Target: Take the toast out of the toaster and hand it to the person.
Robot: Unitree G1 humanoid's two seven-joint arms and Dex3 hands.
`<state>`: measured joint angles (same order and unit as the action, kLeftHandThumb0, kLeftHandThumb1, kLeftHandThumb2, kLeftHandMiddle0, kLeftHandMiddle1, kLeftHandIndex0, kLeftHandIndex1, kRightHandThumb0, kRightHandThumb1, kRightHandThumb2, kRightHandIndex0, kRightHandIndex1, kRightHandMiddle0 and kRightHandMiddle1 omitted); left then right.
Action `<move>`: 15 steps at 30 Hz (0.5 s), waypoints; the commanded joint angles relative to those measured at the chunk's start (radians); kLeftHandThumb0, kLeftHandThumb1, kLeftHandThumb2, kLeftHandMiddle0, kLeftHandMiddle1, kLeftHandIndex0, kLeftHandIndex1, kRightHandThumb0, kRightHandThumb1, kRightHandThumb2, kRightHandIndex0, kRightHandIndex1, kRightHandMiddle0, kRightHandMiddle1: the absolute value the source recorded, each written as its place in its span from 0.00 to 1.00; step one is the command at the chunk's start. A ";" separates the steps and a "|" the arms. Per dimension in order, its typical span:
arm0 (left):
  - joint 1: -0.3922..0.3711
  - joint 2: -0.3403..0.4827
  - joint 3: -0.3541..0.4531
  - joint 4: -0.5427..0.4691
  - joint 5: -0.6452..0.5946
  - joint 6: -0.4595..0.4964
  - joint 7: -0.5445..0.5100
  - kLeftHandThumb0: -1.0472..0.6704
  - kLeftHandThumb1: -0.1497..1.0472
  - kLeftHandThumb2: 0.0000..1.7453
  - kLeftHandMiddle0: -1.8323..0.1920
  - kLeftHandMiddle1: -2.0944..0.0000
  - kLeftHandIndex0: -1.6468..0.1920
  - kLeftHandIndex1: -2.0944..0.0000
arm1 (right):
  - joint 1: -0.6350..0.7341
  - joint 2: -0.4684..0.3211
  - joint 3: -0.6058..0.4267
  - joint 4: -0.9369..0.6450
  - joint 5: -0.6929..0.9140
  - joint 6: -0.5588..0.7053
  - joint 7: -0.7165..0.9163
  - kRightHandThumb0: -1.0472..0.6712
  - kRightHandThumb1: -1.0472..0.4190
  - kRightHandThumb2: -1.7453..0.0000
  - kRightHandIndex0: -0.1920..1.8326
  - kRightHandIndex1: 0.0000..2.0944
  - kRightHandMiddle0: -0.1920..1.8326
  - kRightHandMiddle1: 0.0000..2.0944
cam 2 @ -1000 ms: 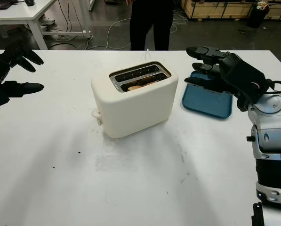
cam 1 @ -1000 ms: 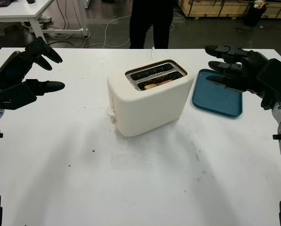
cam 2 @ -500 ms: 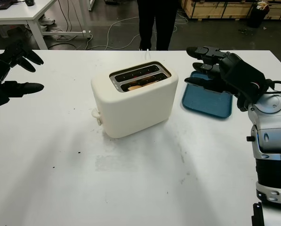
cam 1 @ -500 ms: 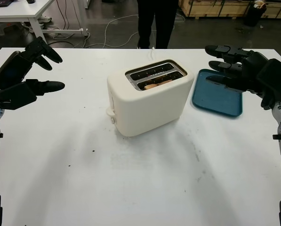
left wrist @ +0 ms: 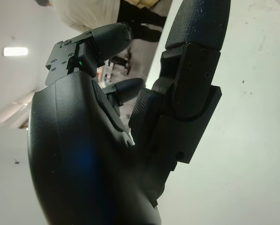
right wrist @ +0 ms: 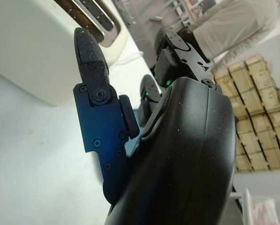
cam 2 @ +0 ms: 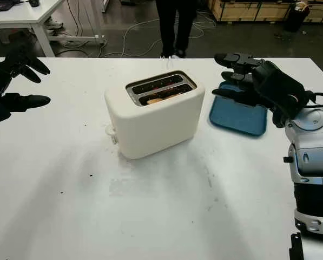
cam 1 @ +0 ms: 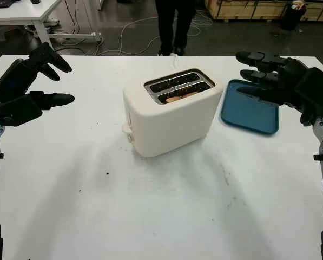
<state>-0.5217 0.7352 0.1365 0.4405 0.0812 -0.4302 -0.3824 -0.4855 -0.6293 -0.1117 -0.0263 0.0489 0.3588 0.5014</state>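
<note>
Black and three-fingered, the robot's left hand (cam 1: 28,86) hangs above the white table's (cam 1: 166,216) left side, released and holding nothing. To its right, mid-table, stands a cream two-slot toaster (cam 1: 172,111); the toast (cam 1: 181,96) sits low in the nearer slot, only its browned top edge showing. Right again, a blue tray (cam 1: 249,115) lies flat just beside the toaster. Above the tray's far end hovers the right hand (cam 1: 275,84), also released and empty, pointing towards the toaster. Beyond the far table edge a person's dark-trousered legs (cam 1: 173,24) stand waiting.

The task looks barely begun: neither hand touches the toaster. The next move likely calls for one hand to come over the slot and pinch the thin toast edge.

The right wrist view shows the toaster's slots (right wrist: 90,16) from low and close, and stacked wooden crates (right wrist: 257,98) behind; the head views show the toast itself.
</note>
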 commanded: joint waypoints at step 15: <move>-0.009 -0.002 0.002 -0.012 -0.003 0.001 0.004 0.00 0.89 0.13 0.91 0.21 0.90 0.26 | -0.018 -0.002 -0.001 -0.016 0.001 0.013 0.003 0.32 0.09 0.98 0.24 0.05 0.26 0.00</move>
<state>-0.5217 0.7352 0.1364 0.4397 0.0813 -0.4292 -0.3824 -0.4888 -0.6293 -0.1113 -0.0363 0.0422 0.3610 0.5024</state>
